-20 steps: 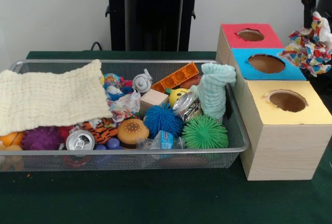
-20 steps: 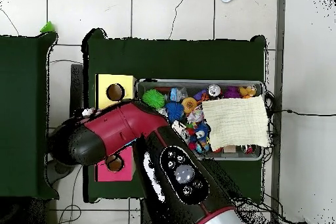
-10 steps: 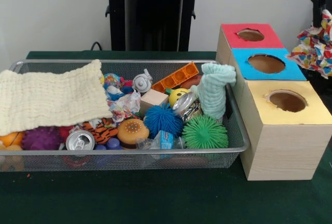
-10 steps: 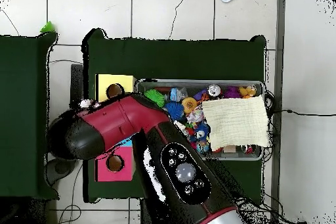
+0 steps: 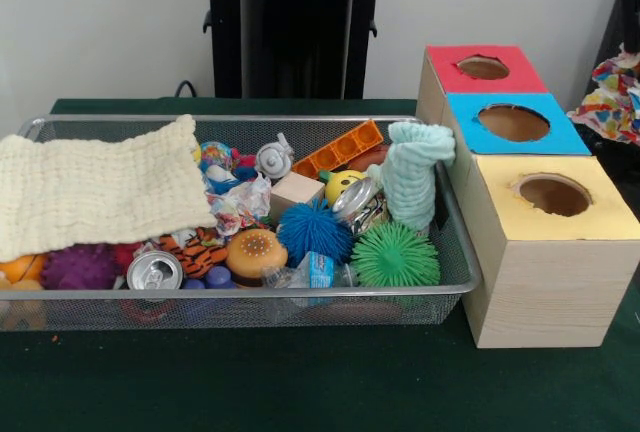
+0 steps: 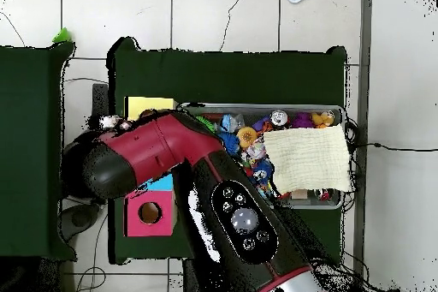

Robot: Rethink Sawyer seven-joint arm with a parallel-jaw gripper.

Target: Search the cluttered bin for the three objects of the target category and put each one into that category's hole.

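Hanging printed paper (image 5: 610,102), no legible txt

At the right edge you see a white paper (image 5: 612,100) patched red, blue, yellow and green; the box's holes have red (image 5: 483,67), blue (image 5: 513,122) and yellow (image 5: 553,195) surrounds; the bin (image 5: 240,306) is silver mesh.

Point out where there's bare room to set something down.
The green table is bare in front of the bin and the wooden box. The bin itself is crowded rim to rim: cream cloth, spiky balls, can.
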